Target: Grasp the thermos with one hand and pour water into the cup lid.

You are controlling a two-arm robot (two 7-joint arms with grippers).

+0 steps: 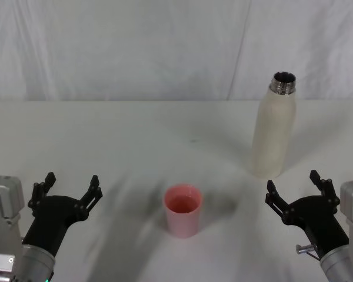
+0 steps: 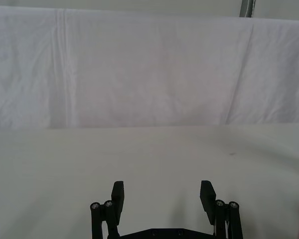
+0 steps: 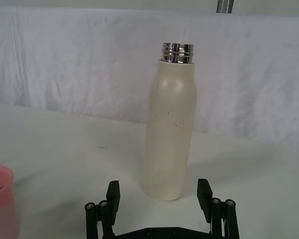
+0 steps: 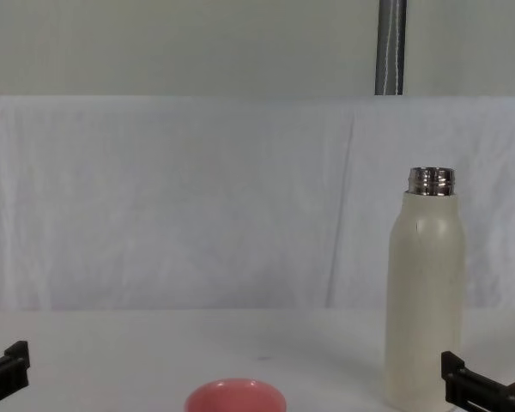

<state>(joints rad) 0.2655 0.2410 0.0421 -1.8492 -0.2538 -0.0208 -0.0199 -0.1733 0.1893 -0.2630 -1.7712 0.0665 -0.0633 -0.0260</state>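
Note:
The cream-white thermos (image 1: 274, 128) stands upright and uncapped at the right of the table, its steel neck showing; it also rises in the right wrist view (image 3: 170, 129) and the chest view (image 4: 425, 296). The pink cup lid (image 1: 183, 210) sits upright in the near middle, its rim low in the chest view (image 4: 235, 396). My right gripper (image 1: 294, 187) is open, just in front of the thermos and apart from it, its fingers (image 3: 112, 194) spread wider than the bottle. At the near left my left gripper (image 1: 72, 183) rests open and holds nothing.
A white cloth hangs as a backdrop behind the table. A grey pole (image 4: 391, 47) stands behind the backdrop. Bare tabletop lies between the cup lid and the thermos.

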